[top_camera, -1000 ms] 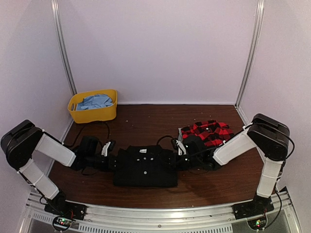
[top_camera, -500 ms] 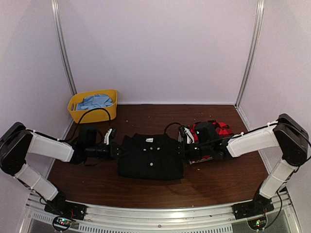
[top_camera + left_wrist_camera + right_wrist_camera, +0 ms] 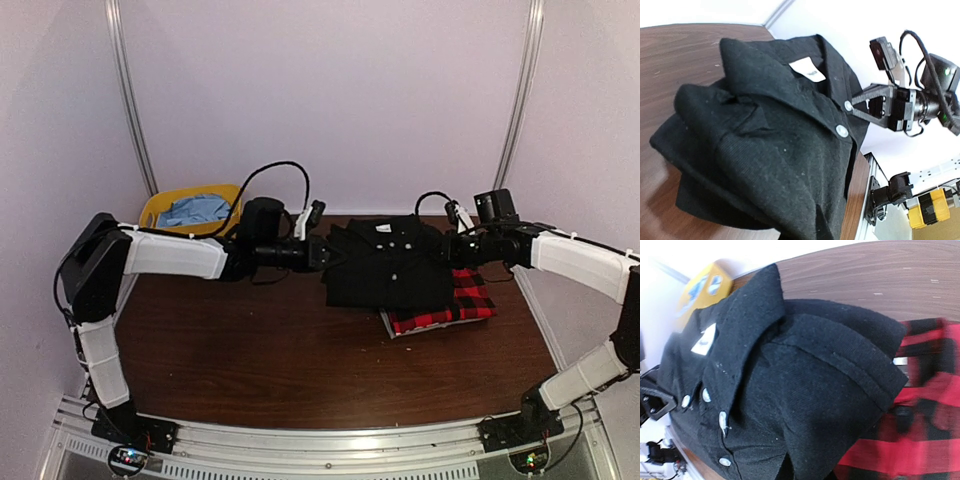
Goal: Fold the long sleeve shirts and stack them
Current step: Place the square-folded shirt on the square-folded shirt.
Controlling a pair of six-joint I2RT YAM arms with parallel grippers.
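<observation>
The folded black shirt is held between my two grippers at the back right of the table, collar to the back, its right part lying over the red-and-black plaid shirt. My left gripper is shut on the black shirt's left edge and my right gripper on its right edge. In the left wrist view the black shirt fills the left and middle of the frame and hides my fingers. In the right wrist view the black shirt covers part of the plaid shirt, and my fingers are hidden.
A yellow bin holding blue cloth stands at the back left, close behind my left arm. The booth's back wall and corner posts are just behind the shirts. The wooden table stretches toward the near edge.
Both grippers have carried the black shirt from the table's near middle back and to the right. It now overlaps the plaid shirt, and both arms are stretched far out.
</observation>
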